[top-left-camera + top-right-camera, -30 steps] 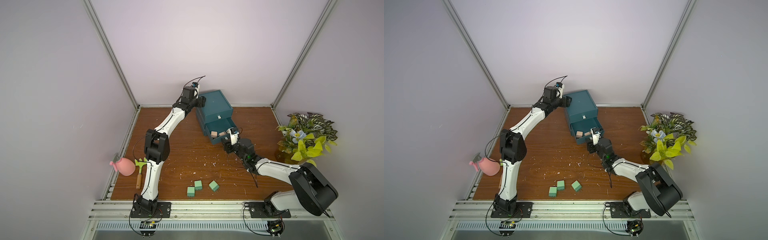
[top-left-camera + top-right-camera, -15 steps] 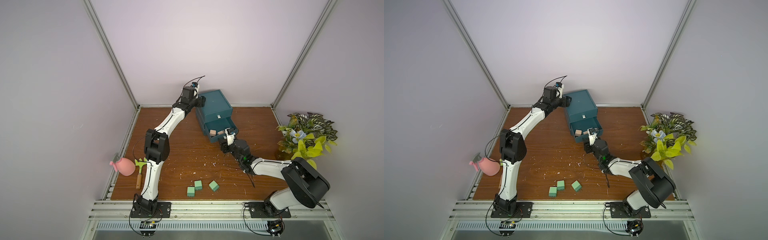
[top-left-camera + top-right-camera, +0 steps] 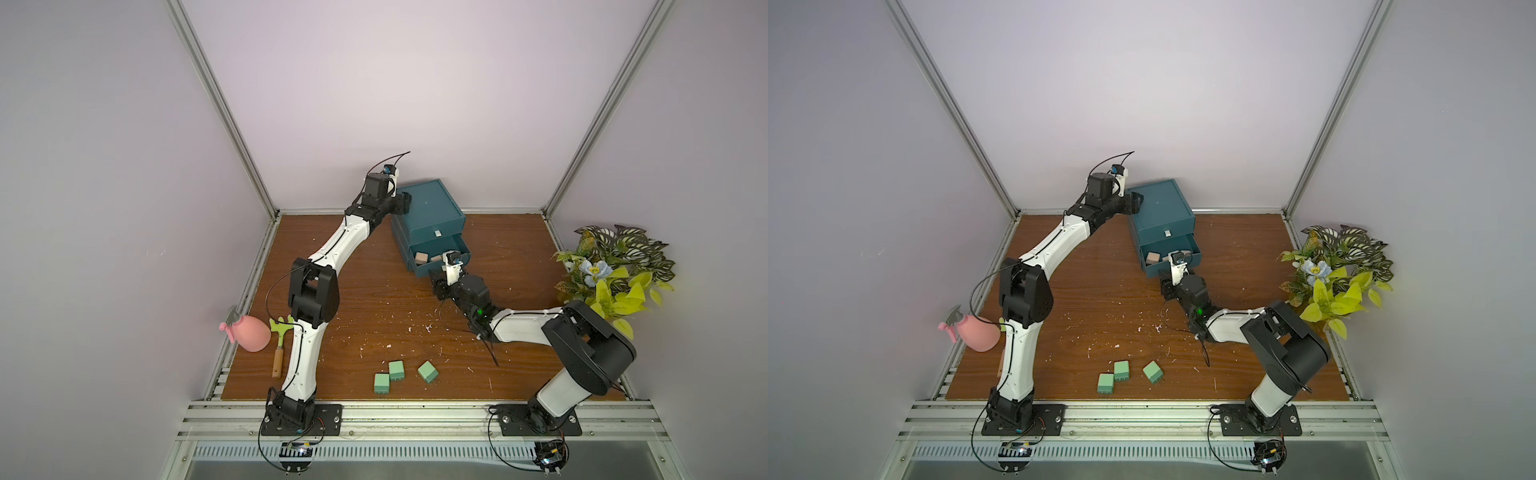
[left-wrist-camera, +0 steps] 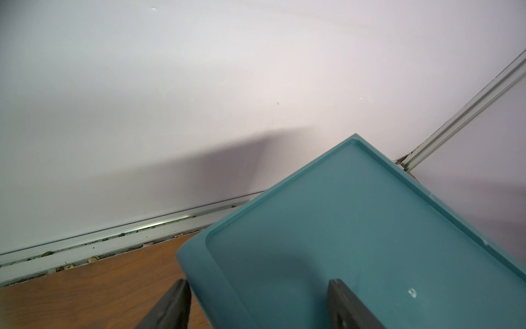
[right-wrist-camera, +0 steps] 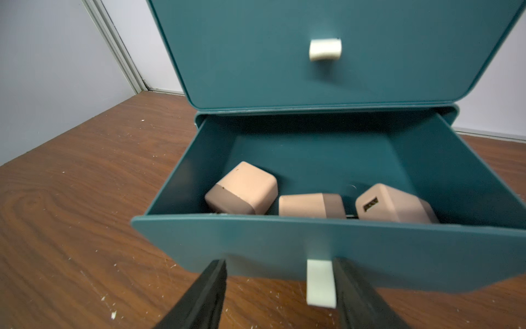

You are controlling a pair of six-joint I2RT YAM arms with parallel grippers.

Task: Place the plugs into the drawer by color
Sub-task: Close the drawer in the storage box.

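Three peach plugs (image 5: pixel 242 189) already lie in the open drawer (image 5: pixel 284 245) of the cabinet (image 3: pixel 432 208), just under the shut top drawer (image 5: pixel 324 71); three green plugs (image 3: pixel 397 370) sit loose on the tabletop (image 3: pixel 374 299) near its front edge, well apart from the cabinet. Blue plugs nowhere in sight, likely stowed, can't confirm. Right fingers (image 5: pixel 205 293) wide and empty either side of the open drawer's pull tab (image 5: pixel 320 282), shutting it already under way; left fingers (image 4: pixel 170 307) apart, straddling the cabinet's rear top corner, can't tell if pinching
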